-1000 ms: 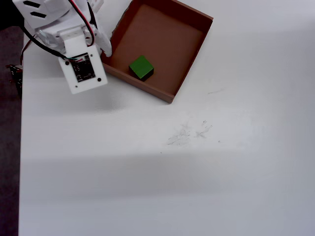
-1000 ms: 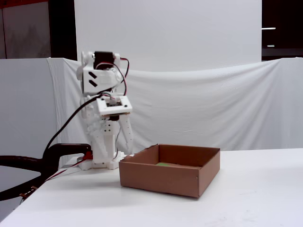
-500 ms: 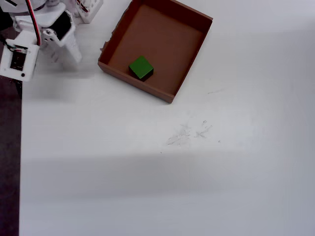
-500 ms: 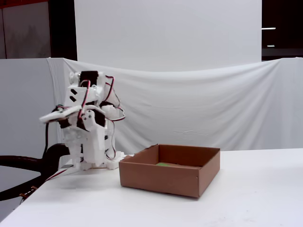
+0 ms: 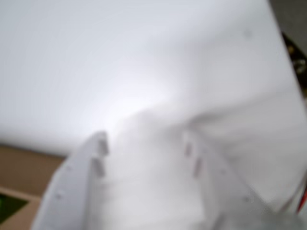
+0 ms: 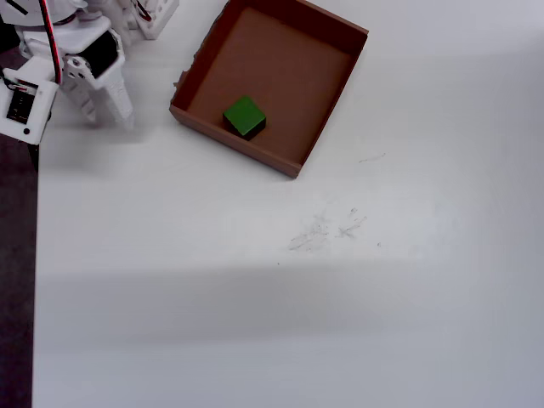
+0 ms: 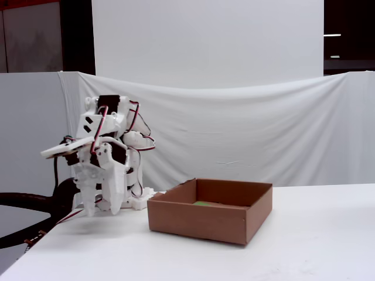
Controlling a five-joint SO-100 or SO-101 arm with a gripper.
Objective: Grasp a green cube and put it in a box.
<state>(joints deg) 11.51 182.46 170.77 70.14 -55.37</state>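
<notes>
Lying in the box (image 6: 280, 59): green cube (image 6: 245, 116).

My white desk (image 6: 255, 323) fills the overhead view, with faint scuff marks (image 6: 327, 228) just past centre toward 3 o'clock. A dark strip of floor (image 6: 15, 280) runs along 9 o'clock. In the fixed view, a white cloth backdrop (image 7: 246, 129) hangs behind.
</notes>
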